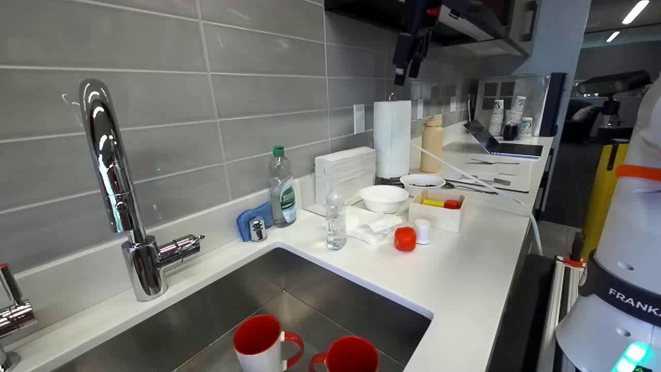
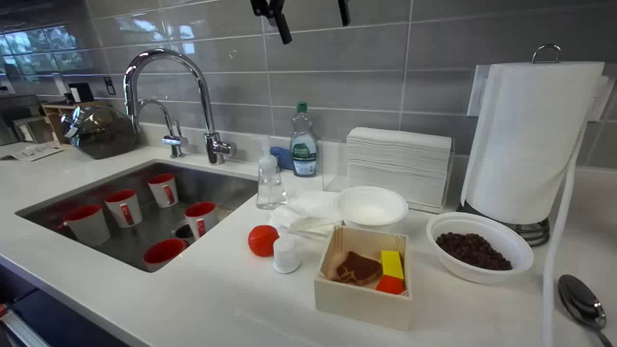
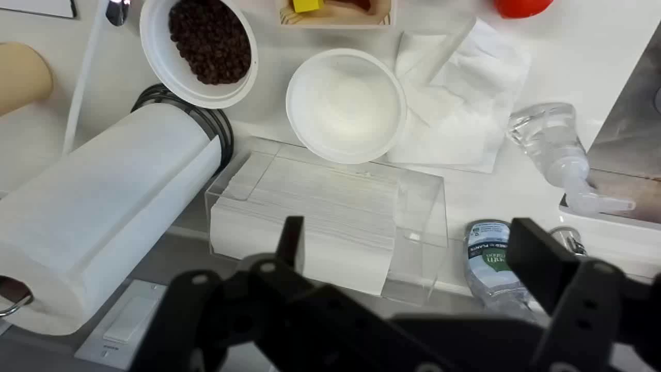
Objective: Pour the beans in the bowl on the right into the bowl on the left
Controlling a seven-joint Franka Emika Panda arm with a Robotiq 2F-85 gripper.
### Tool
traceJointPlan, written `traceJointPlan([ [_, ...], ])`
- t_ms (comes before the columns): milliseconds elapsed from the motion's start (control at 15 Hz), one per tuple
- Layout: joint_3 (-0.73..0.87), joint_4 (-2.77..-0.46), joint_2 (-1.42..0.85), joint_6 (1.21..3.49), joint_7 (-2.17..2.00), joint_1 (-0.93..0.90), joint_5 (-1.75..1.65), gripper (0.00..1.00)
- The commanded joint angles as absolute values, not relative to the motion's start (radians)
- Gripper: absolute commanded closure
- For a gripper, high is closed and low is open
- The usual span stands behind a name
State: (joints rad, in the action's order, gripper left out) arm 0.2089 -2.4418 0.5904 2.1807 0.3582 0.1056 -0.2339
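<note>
Upper left in the wrist view, the bean bowl [image 3: 173, 62] looks flimsy; the spread gripper [image 3: 410, 243] should pinch its rim.

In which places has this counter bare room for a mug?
Bare counter along the front edge, between sink and wooden box; a smaller patch among that box, bean bowl and white tube. Crowded: around the empty bowl, beside napkins and folded paper towels.

A grey tiled wall [image 2: 337, 55] backs the white counter [image 2: 231, 299], with ceiling lights [image 1: 635, 11] glowing beyond.
</note>
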Motion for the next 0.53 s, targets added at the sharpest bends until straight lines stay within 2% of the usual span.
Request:
traceJointPlan([
  [0, 0.206, -2.44, 0.59, 2.179, 0.36, 0.108, -0.232, 0.0],
  [467, 0.222, -2.437, 0.579, 2.186, 0.41, 0.101, -0.244, 0.0],
])
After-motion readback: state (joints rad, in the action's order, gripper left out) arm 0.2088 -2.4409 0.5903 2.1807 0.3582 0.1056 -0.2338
